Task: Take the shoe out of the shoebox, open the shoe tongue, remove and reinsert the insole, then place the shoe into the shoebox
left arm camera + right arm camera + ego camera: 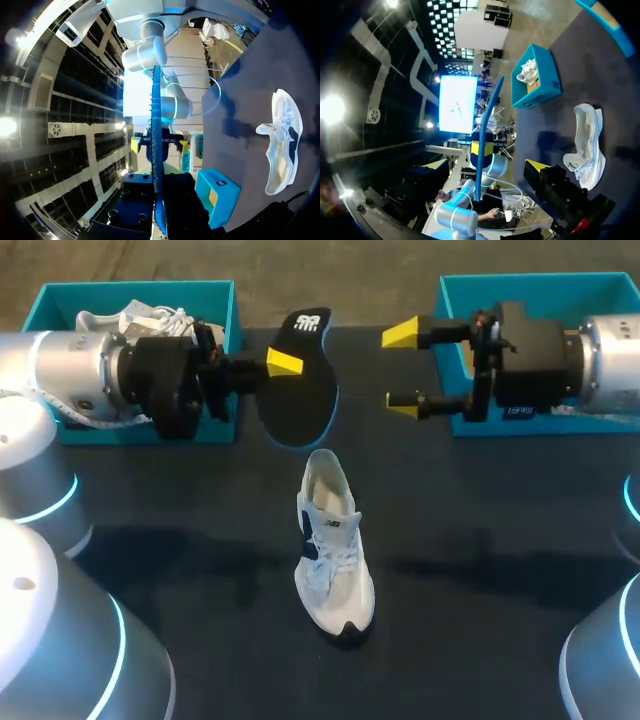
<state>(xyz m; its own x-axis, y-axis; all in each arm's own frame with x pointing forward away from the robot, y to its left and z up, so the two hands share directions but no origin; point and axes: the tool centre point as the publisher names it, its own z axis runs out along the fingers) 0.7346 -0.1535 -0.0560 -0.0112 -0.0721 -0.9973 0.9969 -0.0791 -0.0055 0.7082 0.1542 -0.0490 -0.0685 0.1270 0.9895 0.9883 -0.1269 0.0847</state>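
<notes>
Sitting at the far left corner of the black table [480, 540], one teal shoebox [140, 287] holds a white sneaker [110, 318] with loose laces. A second teal shoebox [455, 300] stands at the far right corner. The robot's right arm lies across it, so its contents cannot be made out.

The count comes to two shoeboxes, two white shoes in sight, one insole and two grippers.

The task's shoe [333, 550] lies out on the open table, near the middle and well apart from both boxes. It rests on its sole with the opening toward the boxes and the toe toward the robot.

The black insole [305, 400], edged in blue, is off the table between the two boxes, beyond the shoe. The left gripper [284, 364] is clenched on it: one yellow tip presses its upper face, and in the left wrist view the insole runs edge-on between the fingers.

The right gripper [405, 368] faces the insole from the other side. Its two yellow tips are spread wide, grasping nothing, and stand apart from the insole.
</notes>
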